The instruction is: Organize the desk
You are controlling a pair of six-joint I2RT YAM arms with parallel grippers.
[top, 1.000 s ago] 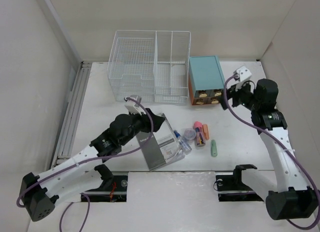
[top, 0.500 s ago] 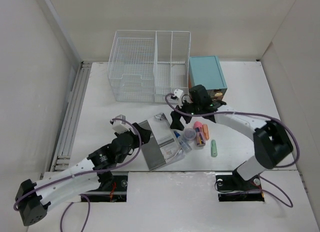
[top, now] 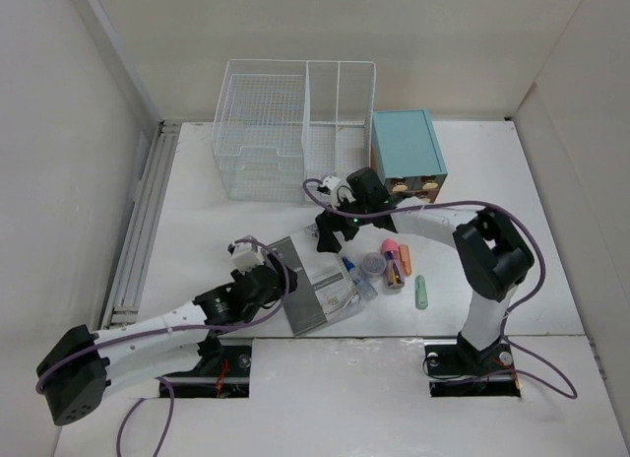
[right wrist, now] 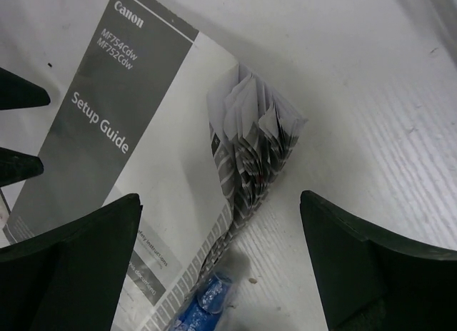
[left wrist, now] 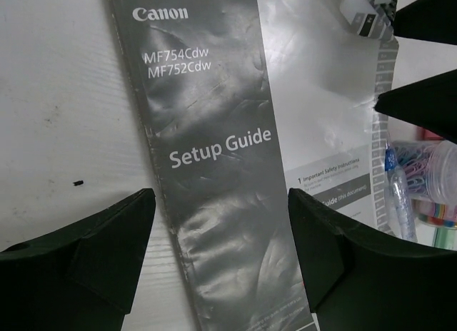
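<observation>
The desk is the white tabletop. A grey and white Canon setup guide booklet lies on it at the front middle. My left gripper is open and low over the booklet's left grey band, one finger on each side of it. My right gripper is open above the booklet's far corner, where the pages curl up and fan out. Its fingers show at the top right of the left wrist view. Neither gripper holds anything.
A blue pen and a clear tub of paper clips lie against the booklet's right edge. A pink-capped clear tube, an orange highlighter and a green one lie beyond. A wire basket and teal drawer box stand behind. A rail runs along the left.
My right arm has swung left from beside the teal box to over the booklet's far corner. My left gripper has drawn back from that corner toward the booklet's near left side.
</observation>
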